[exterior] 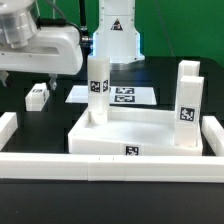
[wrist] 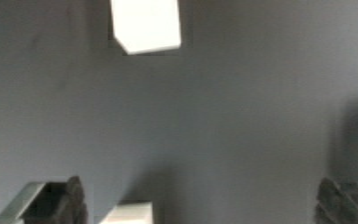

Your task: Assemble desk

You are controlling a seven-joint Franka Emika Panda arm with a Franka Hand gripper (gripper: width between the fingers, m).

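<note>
Exterior view: tabletop (exterior: 135, 137) lies near the table's (exterior: 40, 125) front border rail (exterior: 100, 165), three legs (exterior: 97, 90) (exterior: 187, 103) standing upright in its corner sockets. A loose leg (exterior: 37, 96) lies toward the exterior view's left, below the arm; the marker board (exterior: 120, 95) lies behind the tabletop. Wrist view alone shows the gripper (wrist: 202, 205) spread wide, holding nothing, a white piece (wrist: 146, 25) on the dark table ahead, apart from the fingers (wrist: 55, 203).

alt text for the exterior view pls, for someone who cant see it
A white desk tabletop lies on a black table with three legs standing upright in its corners. A fourth leg lies loose at the exterior view's left, under the robot arm.
</note>
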